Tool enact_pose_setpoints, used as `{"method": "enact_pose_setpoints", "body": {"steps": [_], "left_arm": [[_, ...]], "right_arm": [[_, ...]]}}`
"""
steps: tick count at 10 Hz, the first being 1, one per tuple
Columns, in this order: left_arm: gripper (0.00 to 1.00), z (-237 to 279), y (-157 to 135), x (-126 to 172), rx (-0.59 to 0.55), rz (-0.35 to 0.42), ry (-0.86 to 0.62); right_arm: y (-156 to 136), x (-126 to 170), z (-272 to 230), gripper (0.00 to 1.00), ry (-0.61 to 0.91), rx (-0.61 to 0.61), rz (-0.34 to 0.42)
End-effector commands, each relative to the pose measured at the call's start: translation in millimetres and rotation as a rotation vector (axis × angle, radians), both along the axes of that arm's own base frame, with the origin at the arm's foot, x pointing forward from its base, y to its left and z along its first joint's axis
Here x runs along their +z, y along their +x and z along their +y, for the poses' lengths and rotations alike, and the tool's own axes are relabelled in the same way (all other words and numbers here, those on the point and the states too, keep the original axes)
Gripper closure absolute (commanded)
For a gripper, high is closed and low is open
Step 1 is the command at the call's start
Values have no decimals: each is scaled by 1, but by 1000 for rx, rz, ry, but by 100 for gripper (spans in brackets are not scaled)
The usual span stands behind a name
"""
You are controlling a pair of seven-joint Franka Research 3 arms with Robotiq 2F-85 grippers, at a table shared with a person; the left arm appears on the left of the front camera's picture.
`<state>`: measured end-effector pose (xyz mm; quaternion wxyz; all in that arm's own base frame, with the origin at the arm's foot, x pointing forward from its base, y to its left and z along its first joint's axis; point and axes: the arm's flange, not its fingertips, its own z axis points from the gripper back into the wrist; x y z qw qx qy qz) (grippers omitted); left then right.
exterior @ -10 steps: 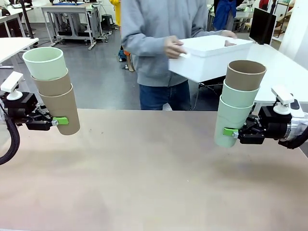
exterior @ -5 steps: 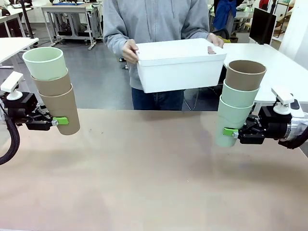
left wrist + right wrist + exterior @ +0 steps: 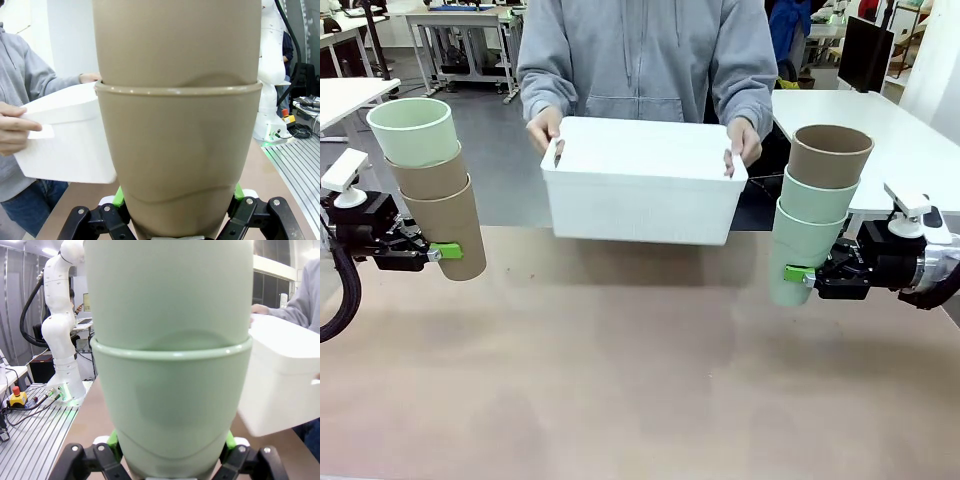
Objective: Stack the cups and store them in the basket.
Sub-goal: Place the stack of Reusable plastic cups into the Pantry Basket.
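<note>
Your left fingers [image 3: 445, 250] clamp the brown-based stack [image 3: 448, 212], your right fingers [image 3: 798, 272] the mint-based stack [image 3: 807, 232], so wait until the basket [image 3: 640, 205] rests steady.

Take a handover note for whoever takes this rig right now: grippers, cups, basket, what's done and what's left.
Left gripper: shut on the left stack, which has two tan cups with a mint one on top and is held off the table.
Right gripper: shut on the right stack, two mint cups with a tan one on top, also in the air.
Basket: at the table's far edge between the arms, held in the person's hands.
Done: six cups in two stacks.
Left: join the stacks and put them in the basket.
</note>
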<state>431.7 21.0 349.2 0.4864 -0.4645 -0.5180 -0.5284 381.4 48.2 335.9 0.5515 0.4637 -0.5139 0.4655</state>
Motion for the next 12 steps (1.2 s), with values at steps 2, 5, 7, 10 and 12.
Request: {"method": "enact_pose_setpoints", "body": {"steps": [2,5,7,10,12], "left_arm": [[16,-1,-1,4,-4,-9,-4],[16,-1,-1,4,-4,-9,-4],[16,-1,-1,4,-4,-9,-4],[16,-1,-1,4,-4,-9,-4],[16,-1,-1,4,-4,-9,-4]], "right_arm": [[1,3,-1,16,2,-4,-7],[1,3,-1,16,2,-4,-7],[1,3,-1,16,2,-4,-7],[1,3,-1,16,2,-4,-7],[1,3,-1,16,2,-4,-7]]}}
